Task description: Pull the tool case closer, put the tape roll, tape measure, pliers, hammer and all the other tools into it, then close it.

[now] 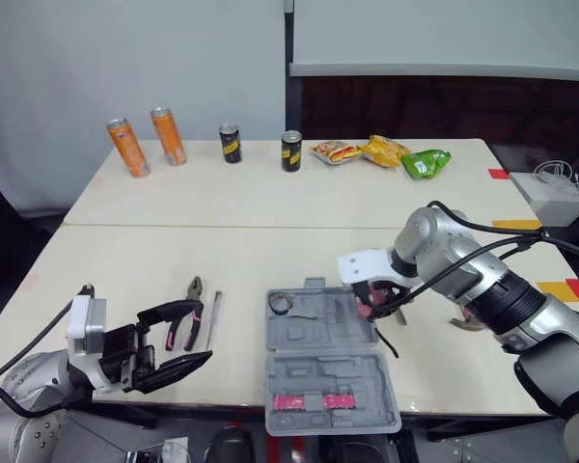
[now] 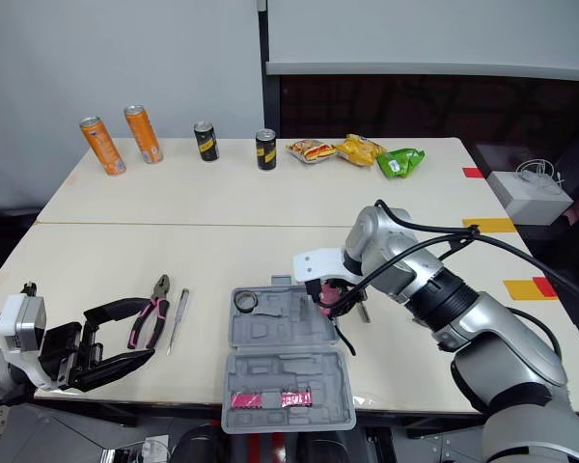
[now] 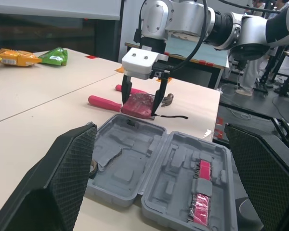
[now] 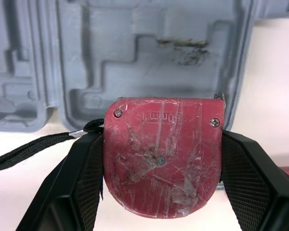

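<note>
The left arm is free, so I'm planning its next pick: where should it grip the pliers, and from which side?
Probably at the neck just below the head, from straight above. The pliers lie flat, head away from the robot, handles splayed toward the open left gripper; the neck is the narrowest part. Keep clear of the slim screwdriver beside them.

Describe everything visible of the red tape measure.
The tape measure has a red, heavily scratched casing, seemingly plastic, rounded at one end, with small screws in its face. A black strap trails from one side. The right gripper clamps it between its two black fingers at the right edge of the open grey tool case.
</note>
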{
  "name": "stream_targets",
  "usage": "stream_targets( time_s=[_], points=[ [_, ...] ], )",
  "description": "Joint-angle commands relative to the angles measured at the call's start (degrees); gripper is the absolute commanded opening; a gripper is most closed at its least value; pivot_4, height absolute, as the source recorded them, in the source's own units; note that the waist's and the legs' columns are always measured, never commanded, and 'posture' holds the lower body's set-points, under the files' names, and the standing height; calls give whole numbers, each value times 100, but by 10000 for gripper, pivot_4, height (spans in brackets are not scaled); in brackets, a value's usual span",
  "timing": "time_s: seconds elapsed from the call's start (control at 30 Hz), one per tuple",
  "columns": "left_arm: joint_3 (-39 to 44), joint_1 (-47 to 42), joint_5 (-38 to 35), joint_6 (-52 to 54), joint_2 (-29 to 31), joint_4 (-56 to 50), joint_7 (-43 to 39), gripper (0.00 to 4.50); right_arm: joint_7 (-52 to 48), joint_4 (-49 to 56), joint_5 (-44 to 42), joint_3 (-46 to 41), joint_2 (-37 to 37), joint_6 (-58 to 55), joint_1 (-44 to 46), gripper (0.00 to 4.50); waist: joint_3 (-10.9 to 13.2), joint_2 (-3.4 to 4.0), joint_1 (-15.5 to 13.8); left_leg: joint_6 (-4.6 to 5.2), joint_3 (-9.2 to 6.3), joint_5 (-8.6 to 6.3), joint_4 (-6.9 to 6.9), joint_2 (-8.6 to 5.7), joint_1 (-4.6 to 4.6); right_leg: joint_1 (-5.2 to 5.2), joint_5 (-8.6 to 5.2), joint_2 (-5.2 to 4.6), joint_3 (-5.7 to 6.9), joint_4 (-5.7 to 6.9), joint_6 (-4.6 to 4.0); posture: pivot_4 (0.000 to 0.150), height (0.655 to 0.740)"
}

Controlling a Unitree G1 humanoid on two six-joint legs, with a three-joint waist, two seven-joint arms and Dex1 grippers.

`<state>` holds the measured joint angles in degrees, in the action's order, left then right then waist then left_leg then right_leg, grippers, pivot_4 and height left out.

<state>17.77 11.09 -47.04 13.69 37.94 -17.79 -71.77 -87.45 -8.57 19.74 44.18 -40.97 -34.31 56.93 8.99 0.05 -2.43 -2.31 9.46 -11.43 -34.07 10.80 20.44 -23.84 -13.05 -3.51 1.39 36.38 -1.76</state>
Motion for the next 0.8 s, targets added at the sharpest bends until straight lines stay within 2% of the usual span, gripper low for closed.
stream_targets(
  time_s=[0.03, 0.8],
  points=[
    [160, 50, 1, -106, -30, -163, 32, 45000, 41, -88, 148, -62, 155, -30, 134, 28733, 0, -1, -11, -3, 0, 1, 0, 0, -3, 0, -1, 0, -2, 6, -2, 1500, 7400],
    [174, 285, 40, -89, -28, -482, 273, 45000, 925, -2077, 382, -149, 1415, 427, 240, 28733, -1, -7, 3, -41, 11, -5, -1, 1, -23, 5, 5, 3, -15, 20, -14, 1500, 7400]
  ],
)
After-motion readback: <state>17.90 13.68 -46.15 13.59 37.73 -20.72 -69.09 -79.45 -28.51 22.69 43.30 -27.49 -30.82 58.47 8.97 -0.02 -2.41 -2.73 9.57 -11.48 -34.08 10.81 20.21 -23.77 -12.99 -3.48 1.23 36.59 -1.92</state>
